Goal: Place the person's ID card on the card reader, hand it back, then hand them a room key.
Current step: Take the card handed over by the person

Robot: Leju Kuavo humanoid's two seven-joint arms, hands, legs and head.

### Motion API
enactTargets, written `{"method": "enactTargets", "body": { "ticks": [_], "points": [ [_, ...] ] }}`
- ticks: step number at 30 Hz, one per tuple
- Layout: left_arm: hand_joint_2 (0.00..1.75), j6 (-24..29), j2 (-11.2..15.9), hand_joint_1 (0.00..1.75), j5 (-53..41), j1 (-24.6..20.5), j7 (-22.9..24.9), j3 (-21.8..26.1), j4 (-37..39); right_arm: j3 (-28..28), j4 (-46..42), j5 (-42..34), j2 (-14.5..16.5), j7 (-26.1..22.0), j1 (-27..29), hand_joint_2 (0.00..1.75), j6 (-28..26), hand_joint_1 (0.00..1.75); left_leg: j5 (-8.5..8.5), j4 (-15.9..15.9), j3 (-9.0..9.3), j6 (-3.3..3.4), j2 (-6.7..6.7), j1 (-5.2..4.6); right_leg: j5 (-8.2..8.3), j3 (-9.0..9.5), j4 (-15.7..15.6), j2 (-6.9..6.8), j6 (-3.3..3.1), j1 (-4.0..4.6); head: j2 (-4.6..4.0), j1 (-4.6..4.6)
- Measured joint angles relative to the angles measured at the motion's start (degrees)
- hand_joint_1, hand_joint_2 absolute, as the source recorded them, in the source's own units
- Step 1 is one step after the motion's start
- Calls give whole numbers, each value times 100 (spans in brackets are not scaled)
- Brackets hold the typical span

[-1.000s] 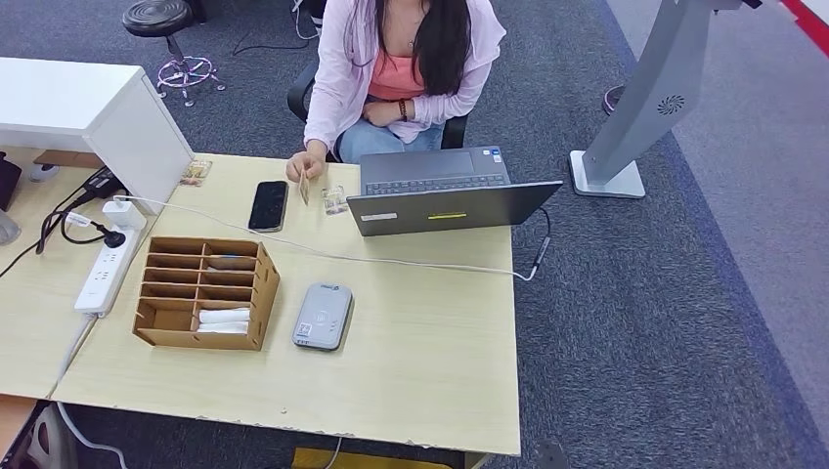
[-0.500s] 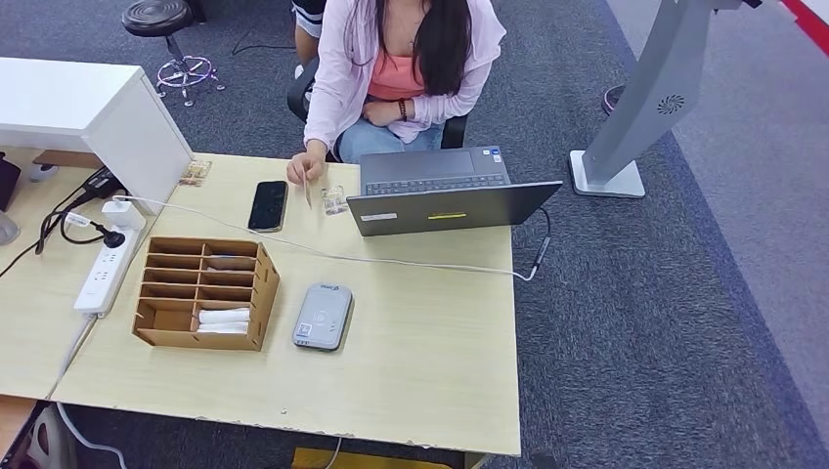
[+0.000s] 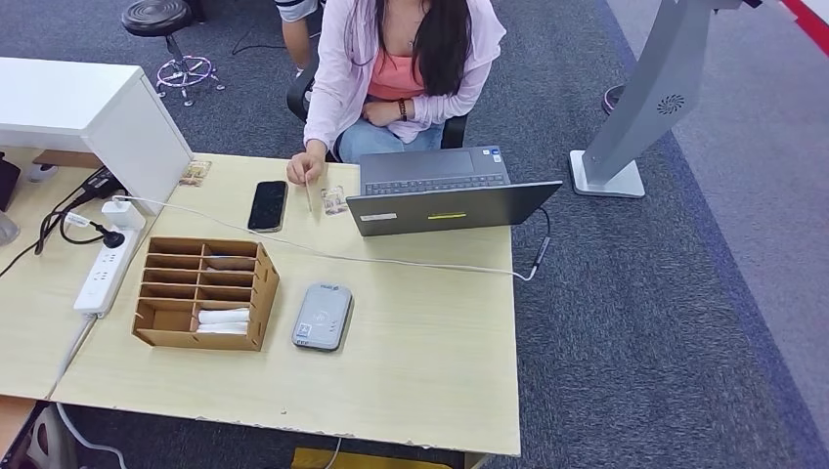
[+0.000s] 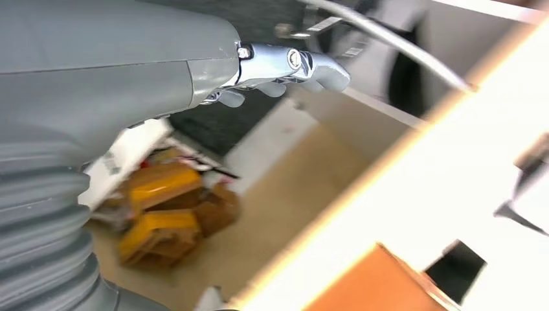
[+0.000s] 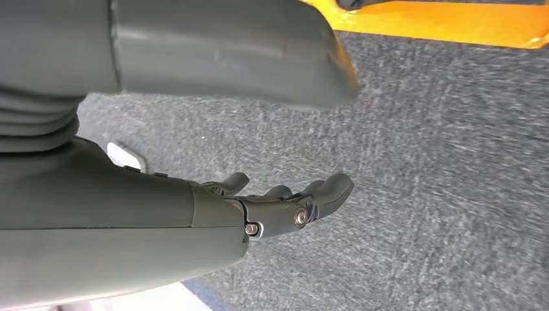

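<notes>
The left hand (image 4: 285,68) is seen in the left wrist view with its fingers extended and loosely apart, nothing held, beside the pale edge of the table. The right hand (image 5: 285,201) is seen in the right wrist view hanging over grey carpet, fingers stretched out and slightly apart, nothing between them.

On the light wooden table (image 3: 420,371), nearest the robot, a grey card reader (image 3: 323,316) is laid flat, just beside a brown cardboard organiser (image 3: 203,291) divided into compartments. Two white rolled items (image 3: 224,321) are lodged in the organiser's near compartments; whether they are the room keys cannot be told. A white power strip (image 3: 106,271) is placed to the organiser's left, and a thin white cable (image 3: 391,262) is run across the table beyond the reader.

Further back, a black phone (image 3: 268,205) is laid face up, and a grey laptop (image 3: 445,195) is opened toward the person (image 3: 396,68) seated on the far side. The ID card (image 3: 308,193) is held on edge in the person's hand (image 3: 303,169) at the far edge of the table, between the phone and a small clear item (image 3: 335,200) next to the laptop. A white cabinet (image 3: 93,117) is set at the far left, and a grey stand (image 3: 635,107) is planted on the carpet at the far right
</notes>
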Motion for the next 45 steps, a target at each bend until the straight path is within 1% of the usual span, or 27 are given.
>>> {"method": "enactTargets", "body": {
  "ticks": [4, 7, 10, 15, 27, 29, 33, 37, 45],
  "points": [
    [175, 149, 18, 0, -108, -90, 19, -82, -798, -1, 20, 203, 0, 137, 3, 0, 78, 0, 2, 0, 3, -1, 1, 0, 0, -5, 0, 1, -1, 0, 0, -1],
    [175, 396, 63, 0, -293, -292, 61, -266, -1243, -1, 32, 358, 0, 211, 2, 0, 136, 0, 5, 0, 6, -2, 1, 0, 2, -5, 1, 1, -2, 0, 0, 0],
    [175, 701, 131, 0, -536, -573, 130, -515, -1539, 0, 38, 515, 0, 268, 3, 0, 199, 0, 11, 0, 7, -5, 2, 1, 11, 0, 2, 2, -8, 0, 0, 1],
    [175, 1222, 264, 0, -1034, -1087, 292, -1015, -1827, 1, 56, 753, 0, 343, 1, 0, 294, 0, 19, 1, 6, -3, 4, 0, 20, 1, 2, 6, -8, -1, 0, 0],
    [175, 2204, 559, 0, -2728, -2197, 833, -2151, -1864, 2, 64, 1181, -2, 404, -3, 0, 465, 0, 22, 3, 5, -3, 9, 0, 23, -2, 3, 14, -8, 0, 0, 0],
    [175, 2316, 591, 0, -2953, -2322, 903, -2279, -1849, 3, 65, 1229, -2, 404, -4, 0, 483, 0, 22, 3, 5, -2, 9, 0, 23, -2, 3, 14, -8, 0, 0, 1],
    [175, 2414, 621, 0, -3154, -2436, 963, -2389, -1824, 5, 65, 1270, -4, 407, -4, 0, 489, 0, 22, 3, 5, -2, 9, 0, 23, -3, 3, 14, -8, 0, 0, 1],
    [175, 2874, 778, 0, -4125, -2950, 1243, -2963, -1686, 16, 69, 1466, -21, 435, -8, 0, 569, 0, 22, 3, 4, -2, 10, 0, 24, -3, 4, 15, -8, 0, -1, 1],
    [175, 3484, 1002, 0, -5417, -3608, 1612, -3631, -1444, 20, 82, 1737, -41, 466, -15, 0, 664, 0, 23, 5, 4, -3, 12, 0, 24, -4, 5, 15, -7, 0, 0, 0]
  ]
}}
